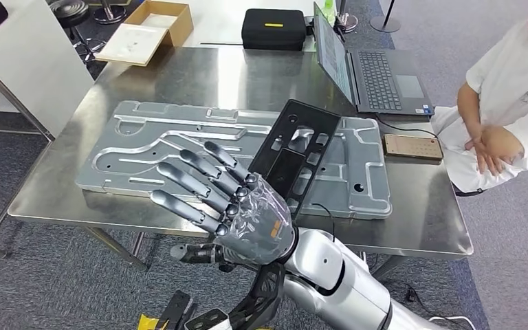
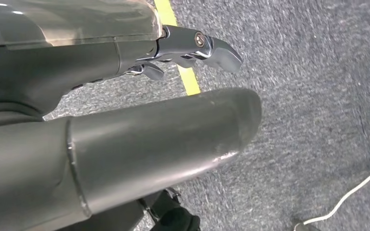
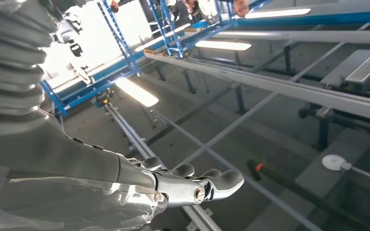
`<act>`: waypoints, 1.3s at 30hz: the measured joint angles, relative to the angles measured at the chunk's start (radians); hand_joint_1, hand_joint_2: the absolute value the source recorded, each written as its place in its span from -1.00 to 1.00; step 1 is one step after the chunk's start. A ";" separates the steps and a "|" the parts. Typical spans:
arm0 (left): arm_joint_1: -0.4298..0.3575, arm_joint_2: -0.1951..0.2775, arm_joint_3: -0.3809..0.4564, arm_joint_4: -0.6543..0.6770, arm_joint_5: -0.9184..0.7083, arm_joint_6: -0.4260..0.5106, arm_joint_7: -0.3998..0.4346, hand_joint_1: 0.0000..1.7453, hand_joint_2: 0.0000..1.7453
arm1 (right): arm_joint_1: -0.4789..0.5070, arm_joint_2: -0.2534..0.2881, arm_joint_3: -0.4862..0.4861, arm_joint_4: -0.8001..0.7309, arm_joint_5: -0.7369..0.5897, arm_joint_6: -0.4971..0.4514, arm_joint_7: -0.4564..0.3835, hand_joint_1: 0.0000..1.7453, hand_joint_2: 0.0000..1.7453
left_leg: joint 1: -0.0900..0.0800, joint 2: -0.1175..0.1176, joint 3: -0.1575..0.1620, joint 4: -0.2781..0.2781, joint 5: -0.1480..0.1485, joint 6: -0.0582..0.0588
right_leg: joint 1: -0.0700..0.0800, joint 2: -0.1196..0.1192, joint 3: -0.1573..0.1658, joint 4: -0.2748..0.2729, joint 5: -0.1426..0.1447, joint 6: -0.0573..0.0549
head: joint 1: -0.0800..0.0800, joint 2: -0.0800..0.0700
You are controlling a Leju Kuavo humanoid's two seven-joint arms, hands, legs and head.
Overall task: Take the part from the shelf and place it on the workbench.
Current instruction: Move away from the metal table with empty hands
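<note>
The black flat part with several cut-outs lies at a slant on the large grey metal plate, which rests on the steel workbench. My right hand hovers over the bench's front edge just in front of the part. Its fingers are spread and it holds nothing. In the right wrist view this hand stretches out toward ceiling beams and lights. My left hand hangs over grey carpet, with the thumb and fingers extended and nothing in it.
An open laptop and a brown flat device sit at the bench's right side, and a person sits beside them. A black case and a cardboard box lie beyond the far edge. A yellow floor line runs under my left hand.
</note>
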 joint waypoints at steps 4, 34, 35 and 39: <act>-0.006 -0.001 0.000 0.000 0.000 0.002 -0.002 -1.00 -1.00 | -0.006 0.000 0.005 0.001 0.006 0.000 0.009 -1.00 -1.00 | -0.007 0.047 0.096 -0.211 0.088 0.014 | 0.009 -0.025 0.002 0.012 -0.012 0.015 | 0.000 0.000; -0.005 -0.017 0.001 0.000 0.003 0.006 -0.018 -1.00 -1.00 | -0.060 -0.008 0.007 -0.002 0.036 0.022 0.036 -1.00 -1.00 | -0.002 0.040 0.084 -0.211 0.099 0.008 | 0.007 -0.049 0.014 0.005 -0.015 0.008 | -0.005 0.000; -0.005 -0.018 0.001 0.000 0.003 0.006 -0.018 -1.00 -1.00 | -0.063 -0.008 0.007 -0.002 0.036 0.022 0.038 -1.00 -1.00 | -0.005 0.044 0.090 -0.226 0.099 0.015 | 0.009 -0.056 0.015 0.006 -0.017 0.013 | -0.004 0.000; -0.004 -0.020 0.001 0.000 0.004 0.006 -0.018 -1.00 -1.00 | -0.071 -0.007 0.007 -0.002 0.035 0.022 0.040 -1.00 -1.00 | -0.003 0.007 0.092 -0.238 0.110 0.037 | 0.007 -0.049 0.013 0.025 -0.037 0.033 | -0.004 0.000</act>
